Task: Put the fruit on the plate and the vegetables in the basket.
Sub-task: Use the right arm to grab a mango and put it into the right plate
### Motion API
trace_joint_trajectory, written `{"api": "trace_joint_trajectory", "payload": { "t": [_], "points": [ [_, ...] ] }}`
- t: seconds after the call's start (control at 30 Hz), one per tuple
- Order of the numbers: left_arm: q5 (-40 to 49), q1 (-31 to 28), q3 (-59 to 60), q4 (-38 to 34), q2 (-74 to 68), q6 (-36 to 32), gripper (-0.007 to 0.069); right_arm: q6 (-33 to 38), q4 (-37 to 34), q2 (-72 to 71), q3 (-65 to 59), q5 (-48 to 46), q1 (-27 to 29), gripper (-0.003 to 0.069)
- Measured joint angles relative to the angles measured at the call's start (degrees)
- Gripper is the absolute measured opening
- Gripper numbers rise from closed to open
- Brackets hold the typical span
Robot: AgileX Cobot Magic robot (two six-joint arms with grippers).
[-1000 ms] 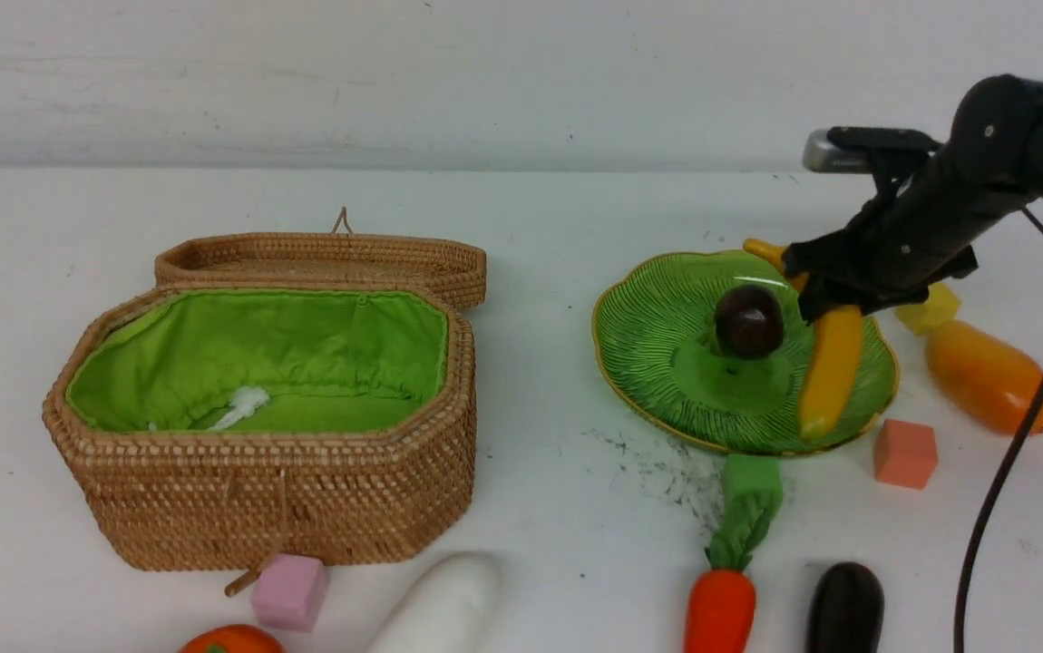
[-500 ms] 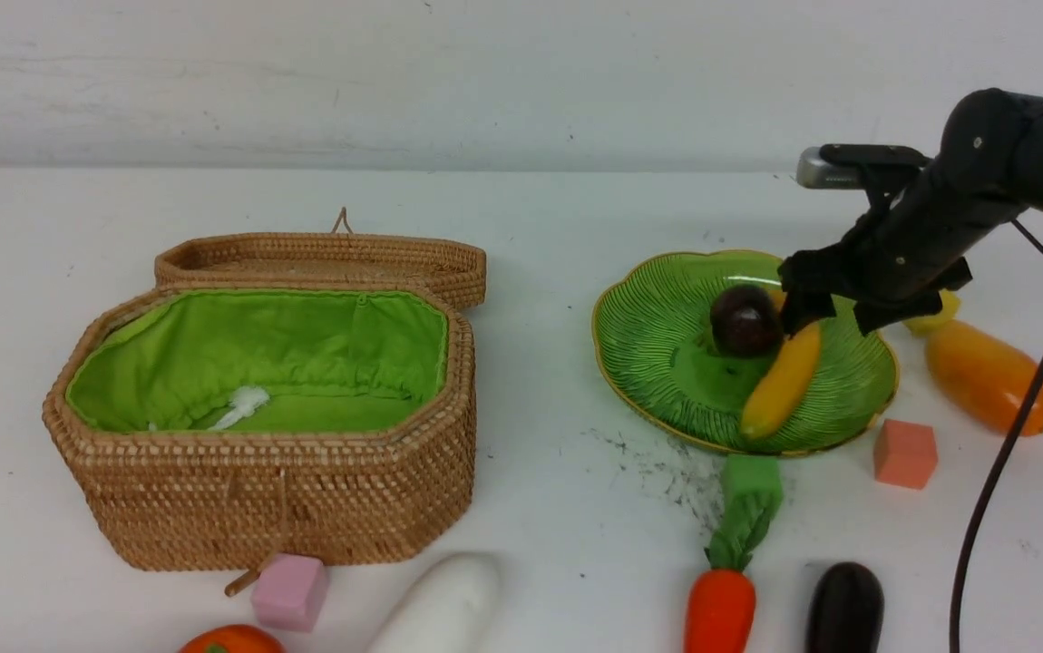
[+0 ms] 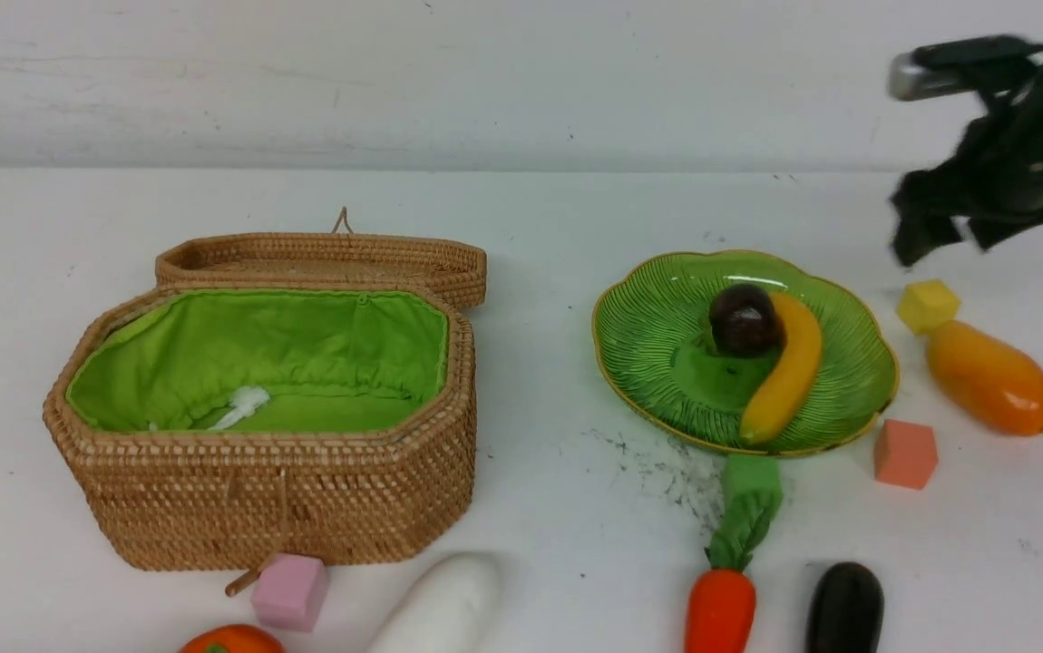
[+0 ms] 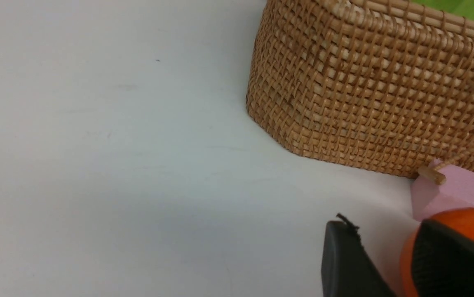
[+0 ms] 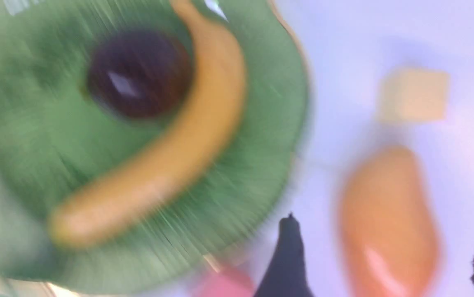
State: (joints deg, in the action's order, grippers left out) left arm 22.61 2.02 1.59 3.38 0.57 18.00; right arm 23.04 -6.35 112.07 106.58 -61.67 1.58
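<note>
White table (image 3: 540,199): right fingers (image 5: 288,255) spread empty near mango (image 5: 387,222); left fingers (image 4: 344,260) parted beside orange-red fruit (image 4: 455,216).

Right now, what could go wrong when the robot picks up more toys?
The mango lies right beside the yellow cube, so the open right hand might bump or pinch the cube too. The banana rests against the dark ball in the plate, its tip near the rim; dropping the mango in may roll the ball or nudge the banana out.
</note>
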Motion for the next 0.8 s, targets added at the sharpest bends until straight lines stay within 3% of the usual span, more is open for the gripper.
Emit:
{"api": "trace_joint_trajectory", "payload": {
  "t": [0.13, 0.7, 0.8],
  "points": [
    [0.0, 0.0, 0.0, 0.0, 0.0, 0.0, 0.0239, 8.1, 0.8, -0.9, 0.1, -2.5, 2.5, 0.051],
    [0.0, 0.0, 0.0, 0.0, 0.0, 0.0, 0.0239, 10.7, 0.7, 5.9, 0.1, 1.0, 3.2, 0.0501],
    [0.0, 0.0, 0.0, 0.0, 0.0, 0.0, 0.0239, 10.2, 1.6, 5.9, 0.1, 1.0, 3.2, 0.0526]
  ]
}}
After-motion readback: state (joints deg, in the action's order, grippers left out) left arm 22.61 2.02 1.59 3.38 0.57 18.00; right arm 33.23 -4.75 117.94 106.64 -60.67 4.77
